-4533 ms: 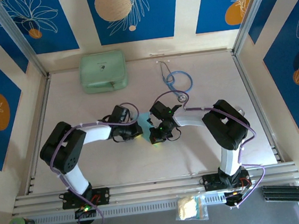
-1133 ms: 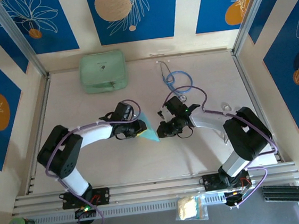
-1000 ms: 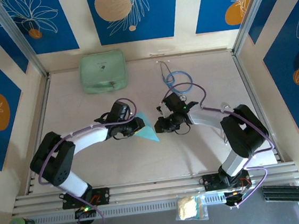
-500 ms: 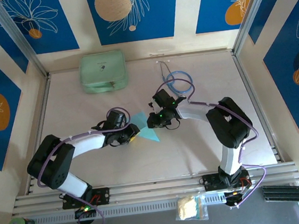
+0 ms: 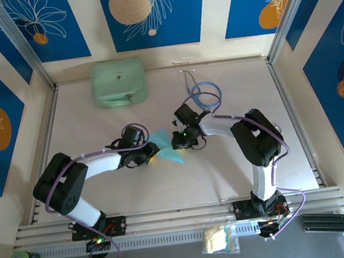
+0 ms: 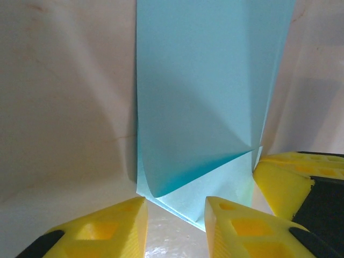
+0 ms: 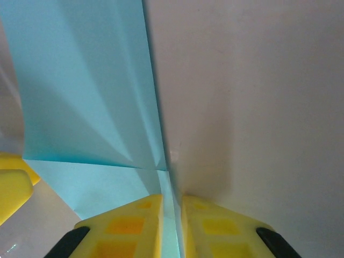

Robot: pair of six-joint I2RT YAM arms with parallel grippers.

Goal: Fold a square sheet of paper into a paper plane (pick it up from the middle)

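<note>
Paper (image 6: 204,91) was only part folded on the desk (image 5: 226,179), few creases, no dart yet. I had right fingers (image 7: 129,228) part open around its edge, left fingers (image 6: 107,231) apart at a corner. Most folds left.

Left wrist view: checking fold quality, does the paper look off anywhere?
Yes. On the paper the lower fold is soft and rounded, the flap bowing up instead of lying flat; the right end effector is part open at one edge.

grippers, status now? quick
Left gripper: open, corner of the blue paper between its fingers, not pinched.
Right gripper: part open, the blue paper's edge between its fingers.
</note>
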